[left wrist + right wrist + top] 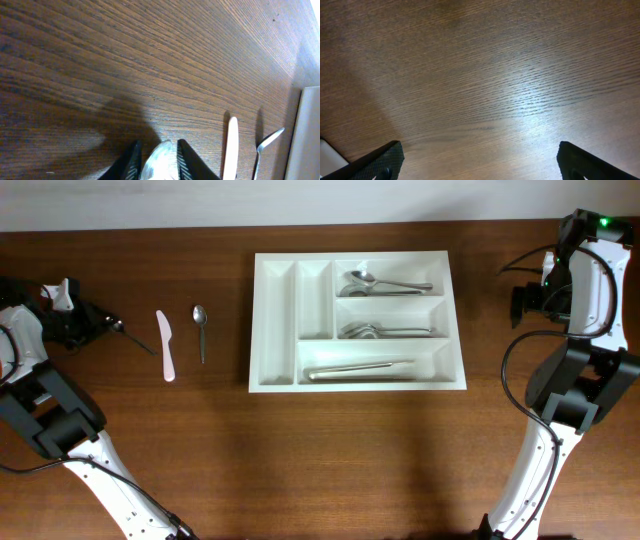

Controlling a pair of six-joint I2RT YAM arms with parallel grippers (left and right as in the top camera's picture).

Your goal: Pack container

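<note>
Left pincer [158, 146] is pinched narrow on the bowl of a metal spoon [160, 161]. That surface is curved and slick, so the spoon may swivel or slip out when lifted. The container [258, 330] lies mid-tabletop [120, 440], well apart, its 2 upright slots bare; a swinging handle could snag its rim. Right pincer [479, 152] gapes wide, empty. A white knife [166, 346] and teaspoon [201, 330] lie between and could get swept.

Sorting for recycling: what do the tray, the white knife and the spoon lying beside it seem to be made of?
Container: apparently white plastic, with smooth moulded walls.
Knife: likely plastic, uniformly matte white.
Spoon: apparently metal, grey with a shiny bowl.
</note>
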